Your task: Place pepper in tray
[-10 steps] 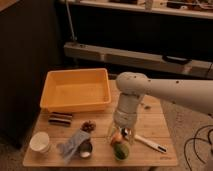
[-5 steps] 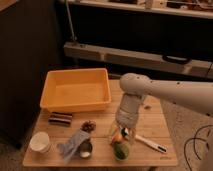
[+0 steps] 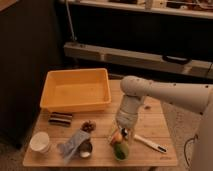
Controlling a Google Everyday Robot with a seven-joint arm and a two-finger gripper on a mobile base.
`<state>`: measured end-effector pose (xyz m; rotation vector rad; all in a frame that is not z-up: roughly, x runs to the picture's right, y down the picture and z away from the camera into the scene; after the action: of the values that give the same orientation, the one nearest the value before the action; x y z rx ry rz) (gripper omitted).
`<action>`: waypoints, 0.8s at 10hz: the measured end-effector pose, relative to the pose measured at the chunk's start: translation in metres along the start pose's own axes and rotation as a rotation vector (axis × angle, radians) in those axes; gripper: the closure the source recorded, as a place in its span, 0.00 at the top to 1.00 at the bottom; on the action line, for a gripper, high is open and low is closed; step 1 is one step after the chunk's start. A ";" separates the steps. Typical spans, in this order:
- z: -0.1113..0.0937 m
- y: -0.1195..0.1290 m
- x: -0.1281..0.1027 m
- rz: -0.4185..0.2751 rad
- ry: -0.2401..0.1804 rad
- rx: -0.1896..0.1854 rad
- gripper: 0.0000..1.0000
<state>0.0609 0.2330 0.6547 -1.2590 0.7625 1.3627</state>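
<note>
The pepper [image 3: 120, 151], small, dark green and rounded, lies on the wooden table [image 3: 150, 125] near its front edge. An orange round thing [image 3: 116, 138] sits just above it in the view. My gripper [image 3: 121, 141] slants down from the white arm [image 3: 131, 105] and sits right over the pepper, well above it. The tray [image 3: 76, 91], a large yellow-orange bin with raised sides, stands at the table's back left, and nothing shows inside it.
A white pen-like object [image 3: 150, 144] lies right of the gripper. To the left are a grey-blue pouch [image 3: 74, 142], a small round dish [image 3: 86, 148], a white cup [image 3: 40, 142], a dark block [image 3: 60, 118] and a small brown item [image 3: 88, 126]. Dark shelving stands behind.
The arm has shifted very slightly. The gripper stays over the pepper, and the pepper has not visibly moved.
</note>
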 end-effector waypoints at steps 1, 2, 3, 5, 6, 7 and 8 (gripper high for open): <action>0.004 0.001 -0.004 -0.001 0.009 -0.005 0.65; 0.006 0.005 -0.006 -0.009 0.014 -0.002 0.65; 0.007 0.009 -0.007 -0.013 0.019 0.003 0.65; 0.012 0.017 -0.013 -0.019 0.035 0.015 0.65; 0.015 0.019 -0.015 -0.022 0.041 0.018 0.65; 0.018 0.022 -0.017 -0.026 0.049 0.022 0.65; 0.020 0.024 -0.019 -0.029 0.057 0.026 0.65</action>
<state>0.0299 0.2414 0.6723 -1.2881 0.7958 1.2946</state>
